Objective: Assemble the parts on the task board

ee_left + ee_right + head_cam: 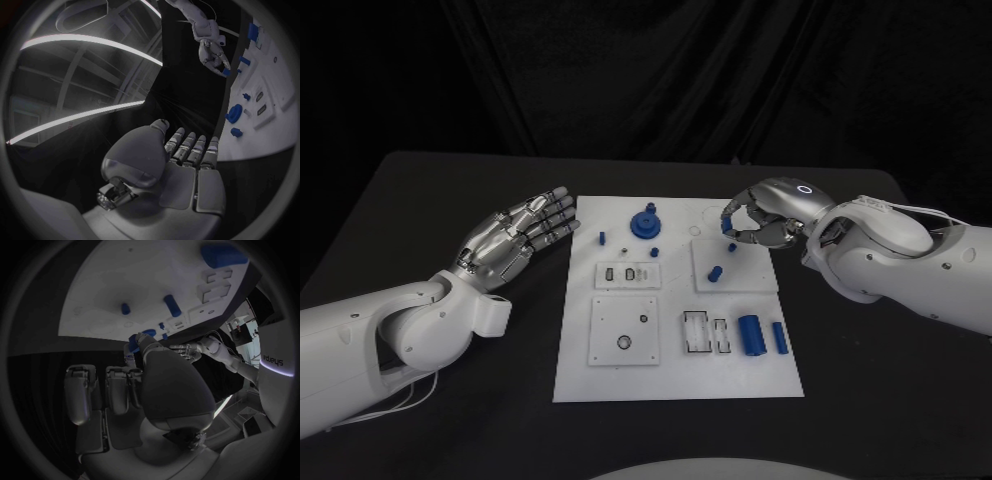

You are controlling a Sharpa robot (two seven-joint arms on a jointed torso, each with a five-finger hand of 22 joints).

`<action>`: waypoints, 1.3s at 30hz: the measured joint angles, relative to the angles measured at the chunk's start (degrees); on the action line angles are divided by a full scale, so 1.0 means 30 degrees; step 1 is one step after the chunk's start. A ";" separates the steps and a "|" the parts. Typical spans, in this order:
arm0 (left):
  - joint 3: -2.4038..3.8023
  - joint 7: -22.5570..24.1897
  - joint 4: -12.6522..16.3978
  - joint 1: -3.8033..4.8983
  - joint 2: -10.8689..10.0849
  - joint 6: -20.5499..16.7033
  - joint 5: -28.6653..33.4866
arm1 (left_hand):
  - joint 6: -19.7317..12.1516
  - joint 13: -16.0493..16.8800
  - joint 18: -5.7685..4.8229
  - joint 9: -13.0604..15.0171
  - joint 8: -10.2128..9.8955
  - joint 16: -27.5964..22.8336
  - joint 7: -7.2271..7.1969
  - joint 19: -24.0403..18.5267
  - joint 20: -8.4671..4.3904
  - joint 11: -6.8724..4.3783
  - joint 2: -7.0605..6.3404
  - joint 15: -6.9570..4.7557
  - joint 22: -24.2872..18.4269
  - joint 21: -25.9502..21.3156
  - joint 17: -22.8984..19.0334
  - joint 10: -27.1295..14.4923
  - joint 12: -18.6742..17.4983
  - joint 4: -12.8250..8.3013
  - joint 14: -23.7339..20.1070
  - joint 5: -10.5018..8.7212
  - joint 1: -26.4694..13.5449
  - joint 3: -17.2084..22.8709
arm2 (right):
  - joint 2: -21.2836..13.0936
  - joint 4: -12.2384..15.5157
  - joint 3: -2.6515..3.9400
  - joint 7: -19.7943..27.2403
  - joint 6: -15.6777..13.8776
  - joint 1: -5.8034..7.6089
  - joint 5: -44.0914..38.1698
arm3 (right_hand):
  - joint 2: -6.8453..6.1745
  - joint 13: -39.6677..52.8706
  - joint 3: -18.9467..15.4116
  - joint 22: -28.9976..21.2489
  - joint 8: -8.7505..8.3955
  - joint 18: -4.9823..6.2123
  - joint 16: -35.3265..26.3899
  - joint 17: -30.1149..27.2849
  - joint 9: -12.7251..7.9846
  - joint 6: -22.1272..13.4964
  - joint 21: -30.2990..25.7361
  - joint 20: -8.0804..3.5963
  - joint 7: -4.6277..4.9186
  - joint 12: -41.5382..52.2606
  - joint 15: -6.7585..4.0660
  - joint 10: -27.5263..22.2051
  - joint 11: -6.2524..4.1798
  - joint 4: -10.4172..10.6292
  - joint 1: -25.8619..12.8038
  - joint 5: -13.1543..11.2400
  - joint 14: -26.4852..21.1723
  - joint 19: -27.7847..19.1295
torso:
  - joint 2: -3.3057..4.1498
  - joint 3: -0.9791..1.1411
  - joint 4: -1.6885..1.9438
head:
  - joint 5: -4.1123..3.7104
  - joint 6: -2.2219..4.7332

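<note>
Head view: task board (678, 385) lay flat mid-surface, long axis running away from the robot. Left hand (516, 238) hovered just off the board's left edge, palm down and inward, fingers (557, 210) straight and close together, holding nothing. Right hand (764, 218) sat over the board's far right corner, fingers curled in around a small blue part (730, 246); grip looked like a pinch, though contact was partly hidden. Two blue cylinders (751, 334) lay near the right edge, long axes along the board's length. A blue knobbed part (646, 222) stood upright near the far edge; a short peg (714, 271) sat on the raised right-hand plate.

Left wrist view: left hand (187, 165) flat and empty, beside the board (275, 100). Right hand (214, 56) seen across the board with its fingertips down at a blue part (225, 72).

Right wrist view: right hand (156, 385) with a blue part (139, 337) at its fingertips, above the board (112, 285). The part's own axis could not be read.

Risk, as judged: a shallow fingertip pinch could let the part tilt or slip on insertion; fingers also crowd the neighbouring peg and could knock it.
</note>
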 measured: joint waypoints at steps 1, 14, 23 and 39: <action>0.0000 0.0000 0.0000 0.0000 0.0001 0.0000 0.0000 | 0.0000 0.0000 0.0000 0.0001 -0.0001 0.0025 0.0000 0.0000 0.0000 0.0000 0.0000 0.0000 0.0000 0.0000 0.0000 0.0000 0.0000 0.0000 0.0000 0.0000 0.0000 0.0000 | 0.0044 0.0220 0.0000 0.0001 -0.0009 0.0011 0.0003 | 0.0000 0.0000 -0.0001 0.0000 0.0002 -0.0001 0.0000 0.0000 0.0003 0.0000 0.0000 0.0000 0.0001 0.0000 0.0000 0.0000 0.0000 -0.0001 0.0000 0.0000 0.0000 0.0000 | -0.0002 -0.0005 0.0000 | -0.0011 0.0016; 0.0002 0.0001 -0.0032 -0.0001 0.0215 0.0006 0.0001 | 0.0000 0.0000 -0.0002 0.0000 0.0000 0.0023 0.0001 0.0000 0.0000 0.0000 0.0000 0.0000 -0.0001 0.0000 0.0000 0.0000 0.0000 0.0001 -0.0001 0.0000 0.0000 -0.0001 | 0.1849 0.1518 -0.0004 -0.0004 0.0016 -0.0607 0.0023 | -0.0010 -0.0001 -0.0025 -0.0002 0.0148 0.0000 0.0000 0.0000 0.0122 0.0152 -0.0072 0.0000 0.0141 0.0000 0.0071 -0.0005 0.0280 -0.0023 -0.0007 0.0137 -0.0070 0.0001 | -0.0022 -0.0049 0.0029 | -0.0167 -0.0161; 0.0002 0.0001 -0.0031 -0.0002 0.0289 0.0046 0.0002 | 0.0000 0.0000 0.0001 0.0000 -0.0001 0.0023 0.0000 -0.0001 0.0000 -0.0001 0.0000 0.0000 -0.0002 0.0000 0.0000 -0.0001 0.0000 0.0001 -0.0001 0.0000 0.0000 -0.0001 | 0.3235 0.0451 0.0007 -0.0081 -0.0023 -0.1662 0.0028 | -0.0016 0.0014 0.0057 -0.0004 0.0186 0.0000 0.0000 0.0000 0.0122 0.0214 -0.0290 0.0000 0.0200 0.0000 0.0125 -0.0004 0.0280 -0.0111 -0.0012 0.0414 -0.0016 0.0001 | 0.0005 -0.0048 0.0073 | -0.0035 -0.0198; 0.0002 0.0001 -0.0051 -0.0006 0.0273 0.0154 0.0003 | 0.0000 -0.0001 0.0000 0.0000 0.0000 0.0022 0.0001 -0.0001 0.0000 -0.0001 0.0001 0.0000 -0.0002 0.0000 0.0000 -0.0001 0.0000 0.0032 -0.0001 0.0000 0.0001 0.0030 | 0.4593 -0.0415 0.0138 -0.0989 -0.0432 -0.2455 -0.0639 | -0.0148 0.0011 0.0084 -0.0005 0.0179 0.0001 0.0000 0.0000 0.0125 0.0216 -0.0467 0.0071 0.0192 0.0000 0.0125 -0.0005 0.0278 -0.0185 0.0114 0.0708 -0.0016 -0.0070 | 0.0033 -0.0007 0.0031 | 0.0143 -0.0421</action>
